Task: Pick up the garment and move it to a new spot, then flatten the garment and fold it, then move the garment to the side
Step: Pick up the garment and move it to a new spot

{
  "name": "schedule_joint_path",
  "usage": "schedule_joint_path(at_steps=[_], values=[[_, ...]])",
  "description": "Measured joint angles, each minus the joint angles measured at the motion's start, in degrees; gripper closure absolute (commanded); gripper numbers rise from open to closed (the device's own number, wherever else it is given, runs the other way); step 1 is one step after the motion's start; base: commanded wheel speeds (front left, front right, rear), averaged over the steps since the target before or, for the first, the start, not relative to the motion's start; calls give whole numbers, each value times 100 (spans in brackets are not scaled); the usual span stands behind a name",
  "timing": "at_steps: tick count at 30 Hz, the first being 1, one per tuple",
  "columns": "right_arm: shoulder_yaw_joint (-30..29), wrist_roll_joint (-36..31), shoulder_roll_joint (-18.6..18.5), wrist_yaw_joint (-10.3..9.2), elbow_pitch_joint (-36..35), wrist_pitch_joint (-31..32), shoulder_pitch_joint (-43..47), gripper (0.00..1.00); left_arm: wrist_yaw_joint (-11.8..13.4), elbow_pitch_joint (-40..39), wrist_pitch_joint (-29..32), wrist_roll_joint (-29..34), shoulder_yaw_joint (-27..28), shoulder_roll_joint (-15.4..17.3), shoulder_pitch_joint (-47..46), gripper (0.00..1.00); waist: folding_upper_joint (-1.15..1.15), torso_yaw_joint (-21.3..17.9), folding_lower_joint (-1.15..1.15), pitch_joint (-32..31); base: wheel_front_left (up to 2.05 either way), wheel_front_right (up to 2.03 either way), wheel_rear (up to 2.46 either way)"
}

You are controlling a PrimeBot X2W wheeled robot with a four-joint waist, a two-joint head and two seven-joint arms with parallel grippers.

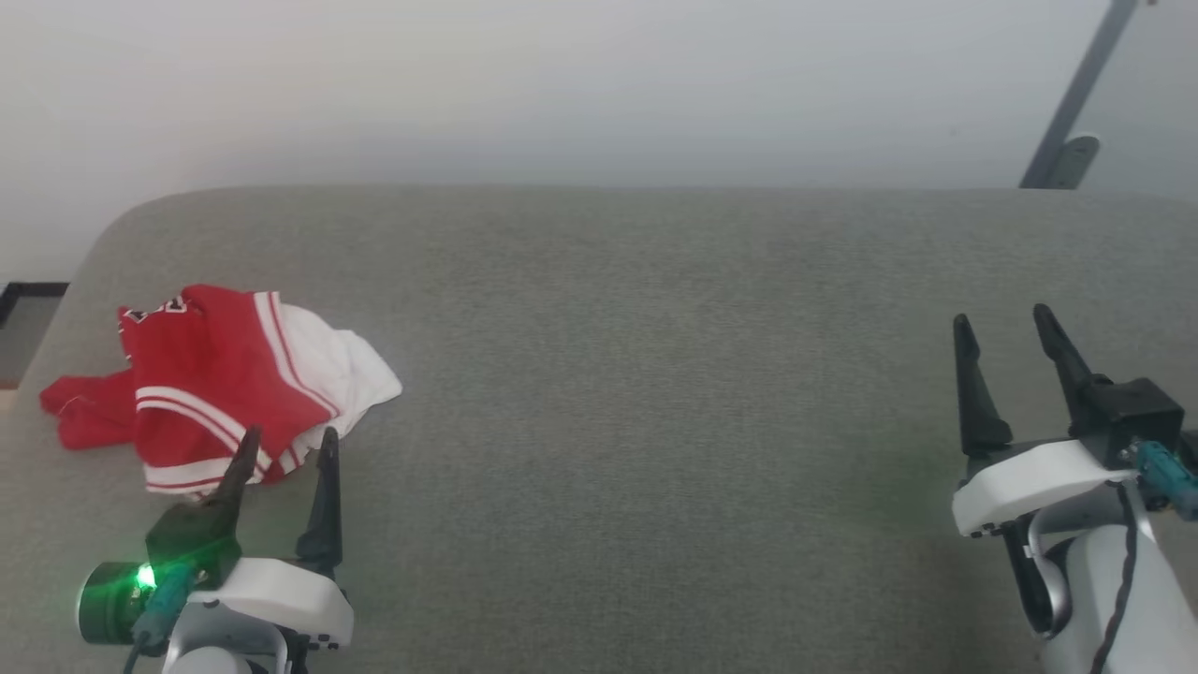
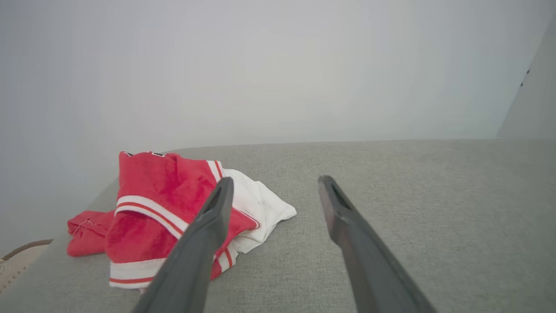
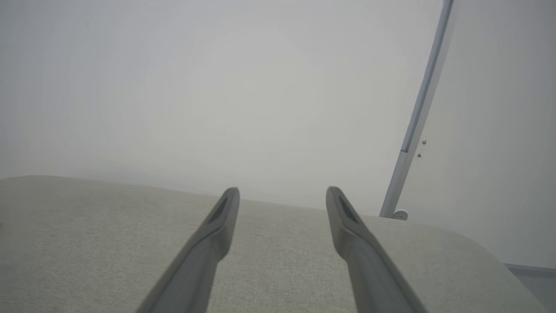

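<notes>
garment (image 1: pixel 211 374) is seen crumpled at the left of the frame on the grey cushion (image 1: pixel 655 393). left gripper (image 1: pixel 290 435), wide open and empty, is poised at its lower edge; right gripper (image 1: pixel 1001 315), lower right, is likewise open and empty. a raised fold should be pinched deeply, so several layers are lifted together.

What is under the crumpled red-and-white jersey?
The red jersey with white sleeves lies directly on a grey fabric surface. Whatever its bunched folds cover underneath cannot be seen.
</notes>
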Motion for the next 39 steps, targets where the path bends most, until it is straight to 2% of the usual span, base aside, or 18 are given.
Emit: schedule_joint_path(at_steps=[5,10,24,25,27,33,39], values=[[261,21,38,0,11,-1,-4,0,15,4,0,-23,155,-64,-31,0,0,276,0,23,0,0,0],[622,57,137,0,80,-1,9,0,76,-21,0,-29,226,-186,-8,0,0,722,0,28,0,0,0],[1401,216,298,1,250,-9,-10,0,420,-337,0,-149,222,-339,357,0,0,2352,0,56,0,0,0],[1537,245,309,0,269,-9,-7,0,454,-386,0,-238,221,-338,438,0,0,2561,0,49,0,0,0],[1718,302,333,1,294,-9,-40,0,535,-460,0,-355,238,-338,545,0,0,2720,0,55,0,0,0],[1893,409,359,1,358,-9,-227,0,649,-601,0,-623,188,-345,670,0,0,2846,0,184,0,0,0],[1784,382,371,1,290,-9,-296,0,321,-411,0,-469,115,-327,342,0,0,2674,0,246,0,0,0]])
